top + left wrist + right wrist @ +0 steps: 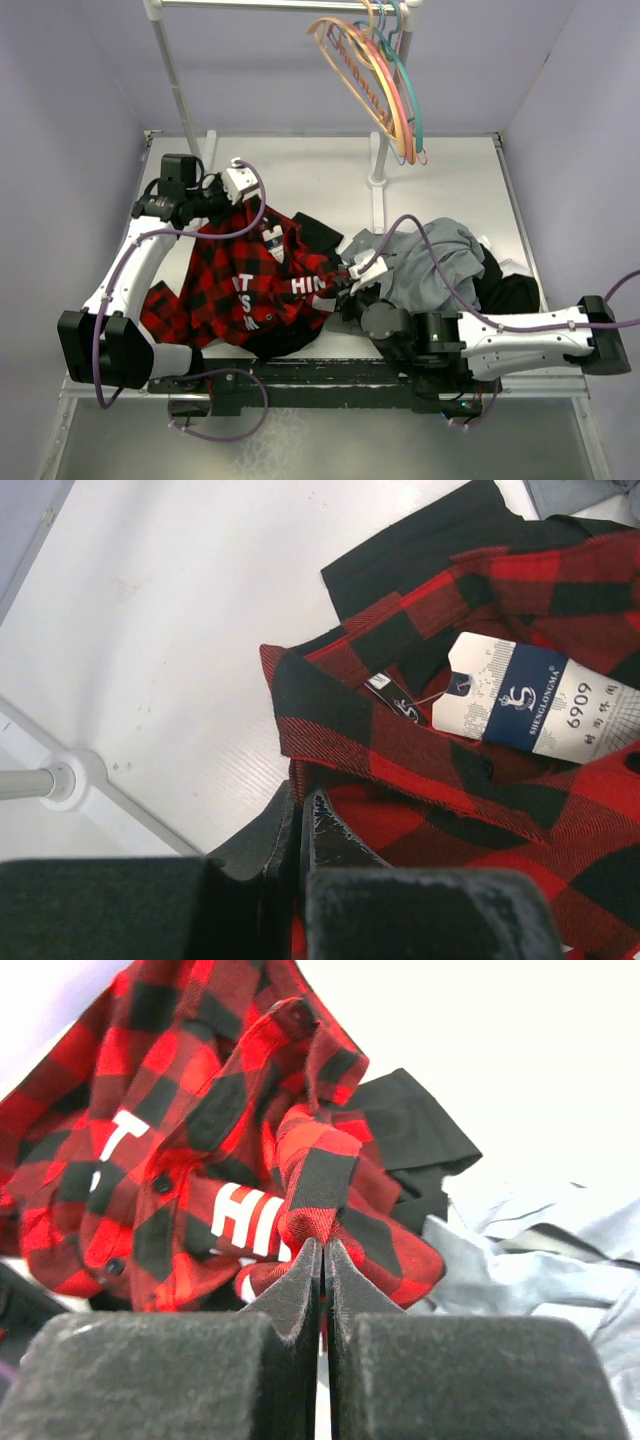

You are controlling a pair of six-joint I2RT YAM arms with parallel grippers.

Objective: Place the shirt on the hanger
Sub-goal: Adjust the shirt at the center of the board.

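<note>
The red-and-black plaid shirt [250,285] lies crumpled on the white table, left of centre, white letters showing on its front. My left gripper [238,196] is shut on the shirt's far edge by the collar. In the left wrist view the fingertips [300,802] pinch red cloth, with the collar and a hang tag [530,705] just beyond. My right gripper [346,287] is shut on a fold at the shirt's right edge. The right wrist view shows plaid cloth [310,1175] bunched at its closed tips [322,1247]. The tan hanger [345,65] hangs on the rail at the back.
A grey garment [440,255] and a black garment [510,292] lie heaped right of the shirt, behind my right arm. Pink, yellow and teal hangers [405,100] hang beside the tan one. The rack's upright pole [180,90] and its foot [378,180] stand at the back.
</note>
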